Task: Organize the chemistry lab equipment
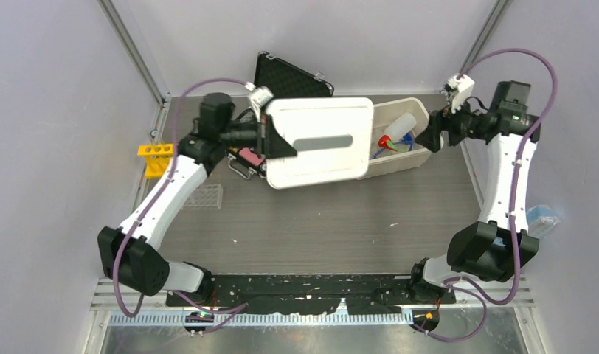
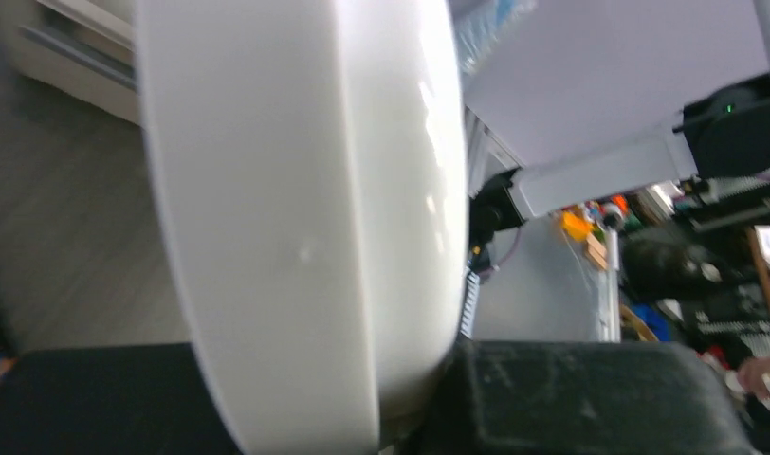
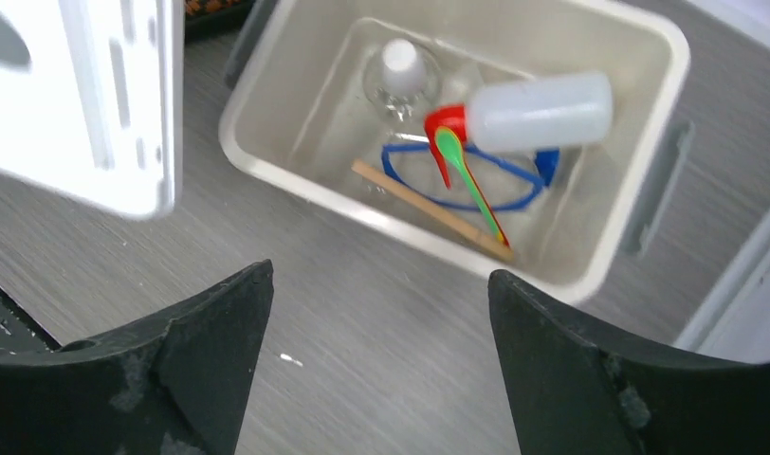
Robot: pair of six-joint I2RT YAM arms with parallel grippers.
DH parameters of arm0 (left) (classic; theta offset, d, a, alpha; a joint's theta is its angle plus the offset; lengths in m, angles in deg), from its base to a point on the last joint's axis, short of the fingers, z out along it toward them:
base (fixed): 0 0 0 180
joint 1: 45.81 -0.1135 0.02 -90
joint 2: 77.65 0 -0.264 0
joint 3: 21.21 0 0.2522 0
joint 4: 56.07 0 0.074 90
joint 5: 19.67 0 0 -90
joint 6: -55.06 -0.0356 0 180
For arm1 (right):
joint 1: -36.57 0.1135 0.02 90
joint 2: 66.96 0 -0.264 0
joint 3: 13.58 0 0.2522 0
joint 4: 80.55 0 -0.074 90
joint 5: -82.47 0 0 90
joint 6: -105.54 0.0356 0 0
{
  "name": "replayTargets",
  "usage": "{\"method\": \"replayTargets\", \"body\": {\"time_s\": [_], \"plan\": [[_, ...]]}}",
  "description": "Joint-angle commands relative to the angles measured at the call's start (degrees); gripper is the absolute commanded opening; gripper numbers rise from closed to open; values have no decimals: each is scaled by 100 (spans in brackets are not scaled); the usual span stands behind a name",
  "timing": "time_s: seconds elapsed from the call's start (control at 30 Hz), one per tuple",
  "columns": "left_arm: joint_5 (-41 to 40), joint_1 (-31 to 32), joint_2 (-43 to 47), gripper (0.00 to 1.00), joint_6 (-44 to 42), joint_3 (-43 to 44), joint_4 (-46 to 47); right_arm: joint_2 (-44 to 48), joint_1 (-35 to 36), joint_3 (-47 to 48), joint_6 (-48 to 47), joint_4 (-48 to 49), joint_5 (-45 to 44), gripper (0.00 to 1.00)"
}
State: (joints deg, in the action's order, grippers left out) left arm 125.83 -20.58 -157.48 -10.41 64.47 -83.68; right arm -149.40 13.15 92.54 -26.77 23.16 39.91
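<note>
Upper centre: the left gripper [image 1: 269, 140] grasps the white lid [image 1: 319, 166], while the right gripper [image 3: 381, 284] is released. Next, probably, the lid must move clear of the bin [image 1: 422, 110].

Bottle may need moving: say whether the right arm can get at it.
Probably yes: the left fingers hold the lid aside, the bottle lies uncovered in the bin, and the right fingers are open nearby.

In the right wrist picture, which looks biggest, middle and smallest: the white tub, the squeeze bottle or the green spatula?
1. White tub
2. Squeeze bottle
3. Green spatula
The bottle and spatula both lie inside the tub, so nearness to the camera hardly matters.
</note>
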Motion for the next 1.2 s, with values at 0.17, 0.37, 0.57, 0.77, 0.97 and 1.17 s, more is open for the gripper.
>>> {"method": "replayTargets", "body": {"time_s": [0.17,0.37,0.57,0.77,0.97,1.17], "plan": [[432,-2109,381,0,486,992,-490,-147,2104,19,321,1133,-620,96],[512,-2736,315,0,670,1250,-143,-811,3353,122,-966,686,-1283,89],[514,-3026,561,0,1167,807,571,-1309,3631,127,-2124,72,-1594,85],[481,-3126,759,0,1308,573,818,-1421,3634,-314,-3250,-264,-2050,72],[367,-3259,775,0,1569,491,1010,-1172,3717,-936,-3845,-281,-2096,48],[223,-3287,835,0,1642,516,1105,-974,3927,-1259,-3762,-218,-1919,25]]}}
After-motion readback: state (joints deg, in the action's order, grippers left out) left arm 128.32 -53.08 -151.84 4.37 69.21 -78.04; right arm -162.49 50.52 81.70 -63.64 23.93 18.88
